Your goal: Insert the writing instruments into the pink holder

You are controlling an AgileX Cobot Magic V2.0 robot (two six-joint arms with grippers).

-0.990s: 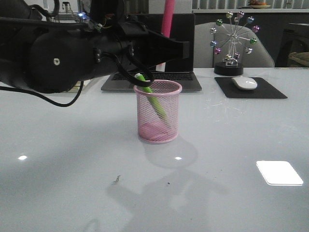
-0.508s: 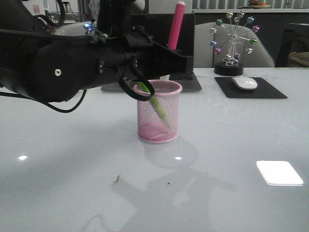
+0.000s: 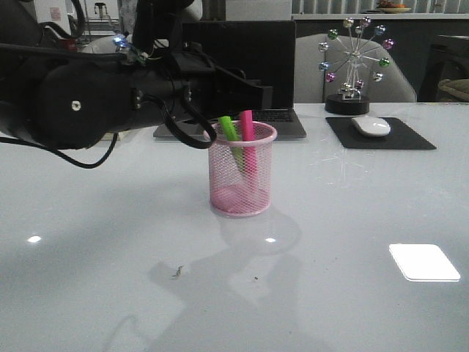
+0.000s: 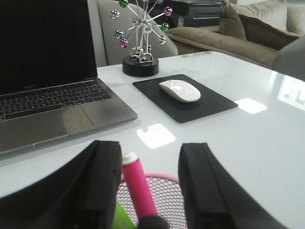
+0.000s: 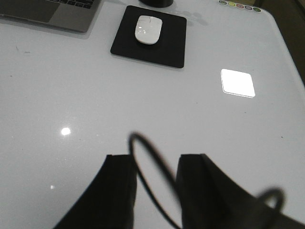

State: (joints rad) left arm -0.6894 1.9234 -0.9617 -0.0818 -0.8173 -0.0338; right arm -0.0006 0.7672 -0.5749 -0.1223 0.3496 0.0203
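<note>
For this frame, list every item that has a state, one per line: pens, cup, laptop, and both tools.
Pink marker: in the cup, leaning, top above the rim.
Green marker: in the cup, leaning, top above the rim.
Pink holder: upright on the table, holding both markers.
Left tool: open, over the cup, pink marker between its fingers.
Right tool: open, holding nothing, above bare table.
Laptop: lid open, screen dark.
</note>
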